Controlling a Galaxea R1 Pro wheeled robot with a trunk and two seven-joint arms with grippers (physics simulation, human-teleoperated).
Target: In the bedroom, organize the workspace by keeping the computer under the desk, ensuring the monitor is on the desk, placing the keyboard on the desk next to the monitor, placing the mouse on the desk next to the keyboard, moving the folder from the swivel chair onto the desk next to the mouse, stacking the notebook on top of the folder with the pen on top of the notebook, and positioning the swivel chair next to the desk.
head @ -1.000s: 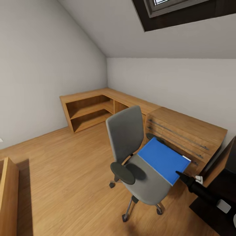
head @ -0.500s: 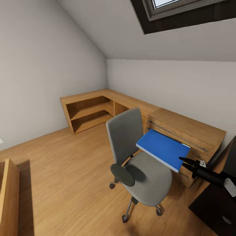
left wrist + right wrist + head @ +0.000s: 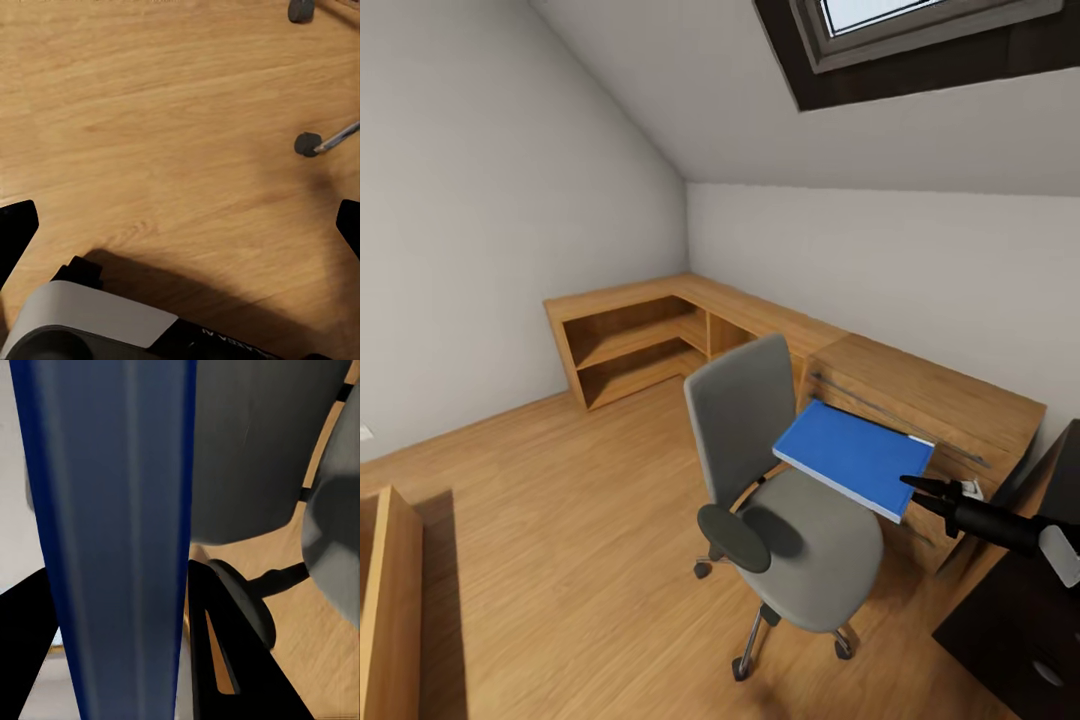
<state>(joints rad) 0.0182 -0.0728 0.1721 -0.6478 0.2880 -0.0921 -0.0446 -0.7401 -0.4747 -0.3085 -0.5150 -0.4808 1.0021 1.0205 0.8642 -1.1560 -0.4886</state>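
The folder [image 3: 855, 458] is clamped by its near edge between the right gripper [image 3: 922, 487] fingers, held in the air clear above the seat of the swivel chair [image 3: 800, 540], at about four o'clock in the head view. To do this carry well, I judge it should stay level and swing toward the dark desk [image 3: 1010, 640] at five o'clock, keeping clear of the chair back. Its long axis runs roughly from ten o'clock to four. The left gripper [image 3: 180, 225] hangs spread over bare floor [image 3: 150, 112].
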